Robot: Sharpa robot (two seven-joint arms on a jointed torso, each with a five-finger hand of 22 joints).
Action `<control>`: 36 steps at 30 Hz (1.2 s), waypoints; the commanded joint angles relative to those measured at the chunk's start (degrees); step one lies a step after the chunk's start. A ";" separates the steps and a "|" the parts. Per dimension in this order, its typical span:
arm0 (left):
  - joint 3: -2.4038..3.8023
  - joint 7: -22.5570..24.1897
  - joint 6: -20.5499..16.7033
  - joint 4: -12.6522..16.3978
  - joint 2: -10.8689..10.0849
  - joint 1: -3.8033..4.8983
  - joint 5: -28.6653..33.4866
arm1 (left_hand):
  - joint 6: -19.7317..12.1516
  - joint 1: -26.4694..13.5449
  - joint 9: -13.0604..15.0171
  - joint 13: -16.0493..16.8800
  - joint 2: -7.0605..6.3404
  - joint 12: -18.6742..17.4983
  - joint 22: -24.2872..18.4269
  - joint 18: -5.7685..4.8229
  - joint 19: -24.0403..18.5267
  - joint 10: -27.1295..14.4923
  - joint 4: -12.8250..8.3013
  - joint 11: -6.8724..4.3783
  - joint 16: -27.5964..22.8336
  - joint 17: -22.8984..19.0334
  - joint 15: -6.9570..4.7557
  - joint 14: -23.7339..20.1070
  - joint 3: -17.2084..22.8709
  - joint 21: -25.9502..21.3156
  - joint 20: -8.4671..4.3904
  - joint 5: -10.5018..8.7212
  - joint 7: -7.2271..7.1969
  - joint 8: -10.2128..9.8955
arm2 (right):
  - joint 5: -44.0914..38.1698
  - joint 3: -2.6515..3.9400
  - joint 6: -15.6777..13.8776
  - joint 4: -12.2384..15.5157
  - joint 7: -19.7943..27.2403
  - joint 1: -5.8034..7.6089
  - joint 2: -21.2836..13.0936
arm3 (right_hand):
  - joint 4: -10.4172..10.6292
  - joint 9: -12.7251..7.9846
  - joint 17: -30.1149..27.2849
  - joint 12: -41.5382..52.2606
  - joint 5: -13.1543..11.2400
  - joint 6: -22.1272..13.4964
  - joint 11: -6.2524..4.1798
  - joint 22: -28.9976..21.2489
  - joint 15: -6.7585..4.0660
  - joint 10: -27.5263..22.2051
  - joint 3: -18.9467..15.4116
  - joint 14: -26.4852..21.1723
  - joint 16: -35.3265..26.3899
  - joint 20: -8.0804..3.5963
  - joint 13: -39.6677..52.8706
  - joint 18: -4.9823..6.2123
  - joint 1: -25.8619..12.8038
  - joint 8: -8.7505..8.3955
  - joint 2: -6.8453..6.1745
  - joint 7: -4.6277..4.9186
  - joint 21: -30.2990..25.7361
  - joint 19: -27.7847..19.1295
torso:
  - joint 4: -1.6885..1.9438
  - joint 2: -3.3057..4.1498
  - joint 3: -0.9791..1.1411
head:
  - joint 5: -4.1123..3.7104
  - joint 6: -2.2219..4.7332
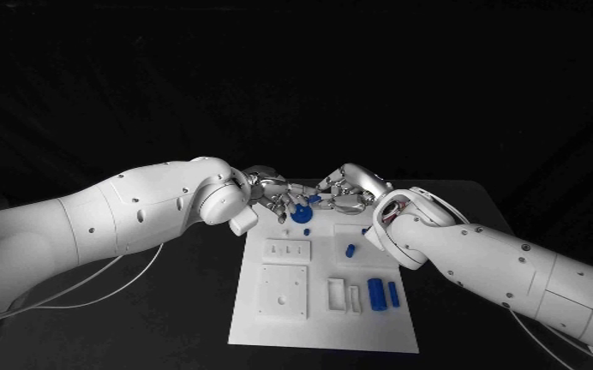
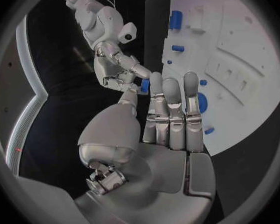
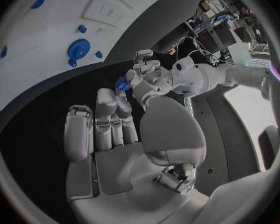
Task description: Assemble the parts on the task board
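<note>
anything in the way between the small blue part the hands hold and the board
Nothing visible. The small blue part sits pinched between the left hand and right hand, above the far edge of the task board; only open space shows below it.

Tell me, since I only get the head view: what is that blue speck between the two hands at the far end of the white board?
Observer: A small blue piece. The left wrist view shows it between the fingertips of the left hand and the right hand.
Operator: Which hand holds it?
Observer: I cannot tell. In the right wrist view, fingertips of both hands meet at it.
Operator: And the blue blob just below the fingers?
Observer: The right wrist view shows a toothed blue wheel lying on the task board, with no finger on it.
</note>
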 commanded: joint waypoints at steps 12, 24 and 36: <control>0.07 1.29 2.89 -0.07 0.15 0.04 -1.05 | -0.71 0.24 -2.44 -0.93 -1.37 -1.12 0.78 -0.18 0.81 0.00 1.50 0.69 -1.01 -0.61 0.31 -0.68 0.94 -2.40 0.42 -0.90 0.71 -0.05 | -0.11 0.01 2.55 0.01 0.24 -0.07 0.27 | -0.19 7.52 0.01 -0.23 0.27 1.44 0.09 13.36 -0.45 0.17 -0.23 0.08 -0.37 -0.41 0.06 -0.19 0.00 0.38 0.57 -1.08 0.24 4.94 | 0.02 0.00 -0.01 | 0.01 -0.16; 0.07 1.61 4.95 -0.01 0.35 0.04 -1.47 | -1.48 1.33 -5.79 -1.75 0.78 -1.94 1.56 -0.22 0.79 -0.61 -2.09 0.91 -0.89 -0.54 0.51 -1.29 0.75 -3.59 0.59 4.67 0.98 -0.12 | -0.13 0.01 2.62 0.06 0.43 -0.12 0.52 | -0.24 7.46 -0.02 -0.28 0.37 1.37 0.09 13.36 -0.44 0.13 -0.34 0.05 -0.45 -0.40 0.05 -0.19 -0.01 0.38 0.61 -1.06 0.21 4.93 | 0.00 0.00 0.00 | 0.06 -0.33; 0.06 2.51 5.41 0.11 0.52 0.04 -0.73 | -1.63 2.52 -8.02 -1.98 3.11 -2.04 2.30 -0.23 0.99 -0.78 -4.04 0.83 -0.74 -0.55 0.48 -1.39 2.39 -4.27 0.58 8.38 0.89 -0.07 | -0.12 0.01 3.16 0.20 0.46 -0.14 0.63 | -0.31 7.43 0.01 -0.26 0.41 1.38 0.10 13.36 -0.44 0.15 -0.38 0.06 -0.39 -0.40 0.08 -0.19 0.04 0.38 0.65 -1.04 0.23 4.94 | 0.00 0.00 -0.02 | 0.00 -0.27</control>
